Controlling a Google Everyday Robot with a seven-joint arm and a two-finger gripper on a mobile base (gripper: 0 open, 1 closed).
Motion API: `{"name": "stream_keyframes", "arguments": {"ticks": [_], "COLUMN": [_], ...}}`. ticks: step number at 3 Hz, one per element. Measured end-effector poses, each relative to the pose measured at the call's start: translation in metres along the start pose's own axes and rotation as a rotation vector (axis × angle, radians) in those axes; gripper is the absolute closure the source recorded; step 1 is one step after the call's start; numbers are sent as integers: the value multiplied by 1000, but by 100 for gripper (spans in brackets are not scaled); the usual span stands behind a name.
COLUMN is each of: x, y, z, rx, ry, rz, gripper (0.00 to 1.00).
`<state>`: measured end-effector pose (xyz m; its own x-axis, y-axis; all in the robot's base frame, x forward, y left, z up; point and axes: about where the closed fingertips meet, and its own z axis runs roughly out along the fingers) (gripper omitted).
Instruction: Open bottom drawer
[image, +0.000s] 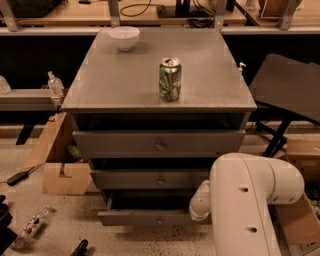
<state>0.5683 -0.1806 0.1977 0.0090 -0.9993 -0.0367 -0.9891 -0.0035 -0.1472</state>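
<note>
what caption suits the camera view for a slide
Grey cabinet with bottom drawer partly open, can and bowl on top; gripper mostly hidden behind the white arm at lower right.

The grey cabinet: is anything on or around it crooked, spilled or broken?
Nothing looks spilled or broken. The bottom drawer sticks out further than the two above, simply pulled open. The can and bowl stand upright. The gripper is mostly hidden behind the white arm, low by that drawer's right end.
</note>
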Motion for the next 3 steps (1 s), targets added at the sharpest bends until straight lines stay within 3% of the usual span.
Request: {"name": "stream_keyframes", "arguments": {"ticks": [3], "x": [1], "y": [19], "z": [-16], "rx": [-29], "ry": [-8], "rz": [-21], "gripper": [100]}}
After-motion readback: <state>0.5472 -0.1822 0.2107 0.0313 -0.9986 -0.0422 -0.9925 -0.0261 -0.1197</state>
